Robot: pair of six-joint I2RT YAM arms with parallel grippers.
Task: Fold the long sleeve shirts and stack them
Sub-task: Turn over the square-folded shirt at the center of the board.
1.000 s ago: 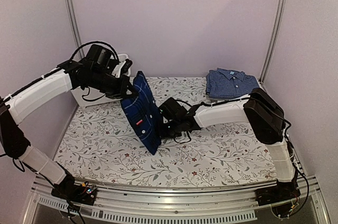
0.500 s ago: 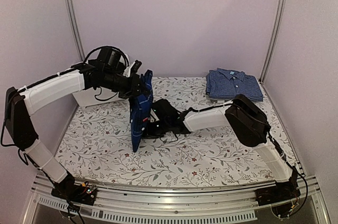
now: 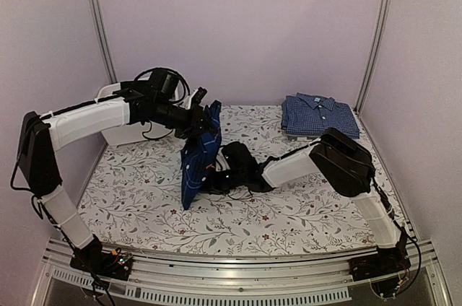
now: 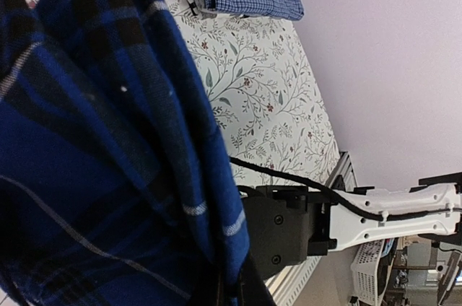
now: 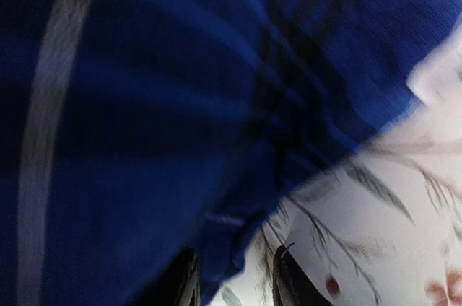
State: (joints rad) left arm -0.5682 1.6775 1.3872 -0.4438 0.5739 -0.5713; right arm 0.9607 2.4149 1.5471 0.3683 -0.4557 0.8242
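- One garment, the light-blue checked shirt (image 3: pixel 320 115), lay folded at the far right corner of the table (image 3: pixel 303 205); that part looked done.
- The plaid shirt (image 3: pixel 195 165) hung bunched near the table's middle, its lower edge on the surface, not yet folded or stacked.
- The left gripper (image 3: pixel 204 120) had its jaws pressed together on the plaid shirt's upper edge.
- The right gripper (image 5: pixel 236 278) sat low against the shirt. Its jaws stood apart with the hem between them, seemingly not pinching, though that view was blurred.
- Remaining, I judged: spreading, folding, then stacking it on the checked one.
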